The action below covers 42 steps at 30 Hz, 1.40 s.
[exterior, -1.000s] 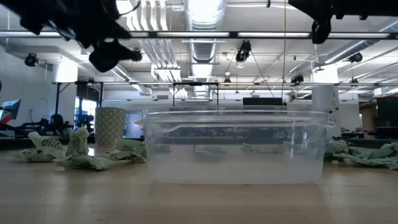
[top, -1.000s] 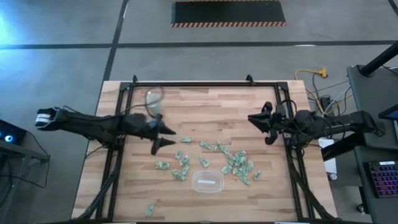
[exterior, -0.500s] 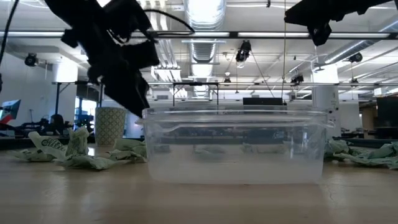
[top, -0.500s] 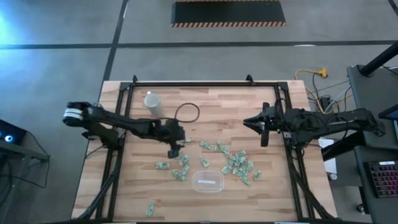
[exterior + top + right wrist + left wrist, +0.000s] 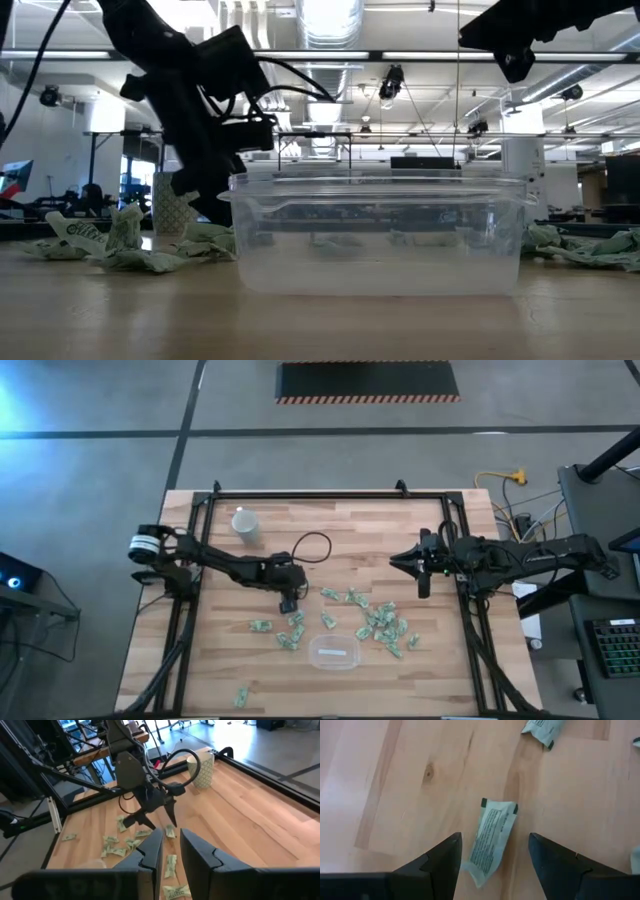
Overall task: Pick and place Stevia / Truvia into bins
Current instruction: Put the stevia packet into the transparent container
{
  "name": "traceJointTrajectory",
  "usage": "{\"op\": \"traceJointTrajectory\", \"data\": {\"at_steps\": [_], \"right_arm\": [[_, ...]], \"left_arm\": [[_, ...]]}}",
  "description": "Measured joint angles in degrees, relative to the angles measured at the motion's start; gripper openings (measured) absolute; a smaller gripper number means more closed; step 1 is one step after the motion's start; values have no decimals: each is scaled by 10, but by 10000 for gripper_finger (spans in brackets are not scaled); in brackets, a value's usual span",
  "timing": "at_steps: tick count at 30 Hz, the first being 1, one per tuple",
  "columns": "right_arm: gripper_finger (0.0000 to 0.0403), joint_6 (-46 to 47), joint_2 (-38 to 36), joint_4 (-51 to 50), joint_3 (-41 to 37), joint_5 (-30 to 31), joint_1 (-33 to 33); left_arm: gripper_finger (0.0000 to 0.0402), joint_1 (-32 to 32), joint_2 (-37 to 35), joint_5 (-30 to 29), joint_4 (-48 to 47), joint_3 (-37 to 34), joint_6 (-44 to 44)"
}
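High view, left gripper [image 5: 288, 603]: low over the table [image 5: 350, 540], above the sachet [image 5: 299, 584] at the scatter's 10 o'clock edge.
High view, sachets [image 5: 378, 622]: strewn mid-table; a stray one sits at 7 o'clock of the bin [image 5: 334, 654].
High view, right gripper [image 5: 408, 563]: raised at 1 o'clock of the scatter, well apart.
High view, cup [image 5: 244, 525]: at 11 o'clock of the left gripper.
Low view, bin [image 5: 378, 235]: clear, foremost; sachets [image 5: 120, 245] lie crumpled to both sides behind it.
Left wrist view, sachet [image 5: 490, 837]: flat on the wood, midway between the spread-wide fingers [image 5: 438, 865], touching neither.
Right wrist view, right gripper [image 5: 170, 845]: fingers narrow, gripping nothing; left gripper [image 5: 159, 819] stands over sachets [image 5: 171, 832].
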Motion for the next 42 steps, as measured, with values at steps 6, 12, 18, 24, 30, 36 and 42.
{"op": "traceJointTrajectory", "data": {"at_steps": [6, 12, 18, 24, 30, 36, 42], "right_arm": [[59, 4, 5, 0, 0, 0, 0], [59, 5, 6, 0, -1, 1, 0], [59, 5, 10, 0, -1, 1, 0], [59, 11, 13, -32, -1, 2, 0], [59, 9, 12, -105, -1, 2, 0], [59, 8, 12, -188, -1, 1, 0], [59, -35, 12, -208, -1, 1, 0]], "left_arm": [[185, 7, 1, 22, 3, -2, 2], [92, 7, -1, 45, 2, -3, 1], [9, 7, -5, 46, -3, -2, 0], [4, 6, -47, 131, -1, 30, -17], [2, -6, -91, 234, 61, 61, -21], [1, -42, -92, 236, 155, 66, -106], [1, -110, -57, 195, 173, 83, -180]]}}
